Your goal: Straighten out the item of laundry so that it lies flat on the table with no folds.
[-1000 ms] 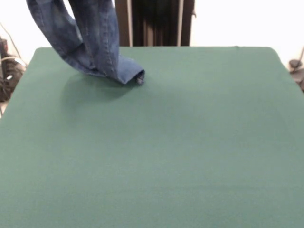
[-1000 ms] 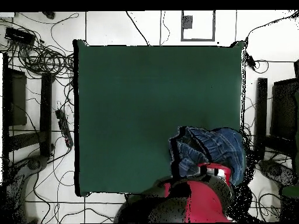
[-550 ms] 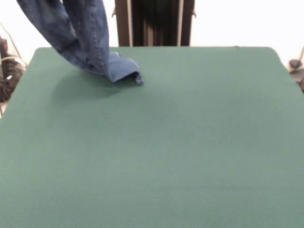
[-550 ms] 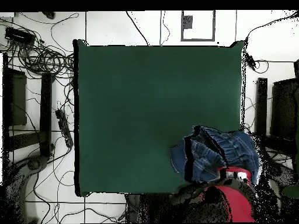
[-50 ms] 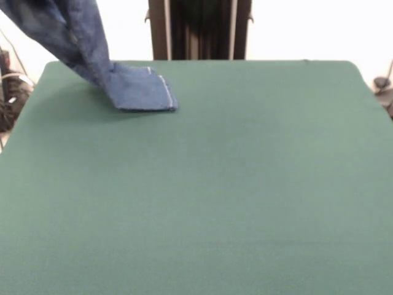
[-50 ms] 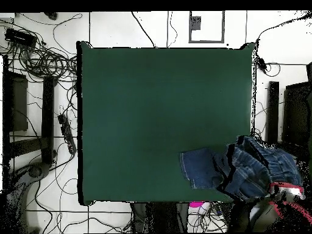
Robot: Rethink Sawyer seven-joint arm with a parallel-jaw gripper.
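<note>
Since a second ago I've dragged the jeans (image 5: 132,89) sideways; one leg end now lies flat on the desk (image 5: 215,196), the rest hangs past its edge. My claw's grip: holding the jeans.

Faded denim jeans (image 5: 138,92), matt felt table (image 5: 233,184)
</note>
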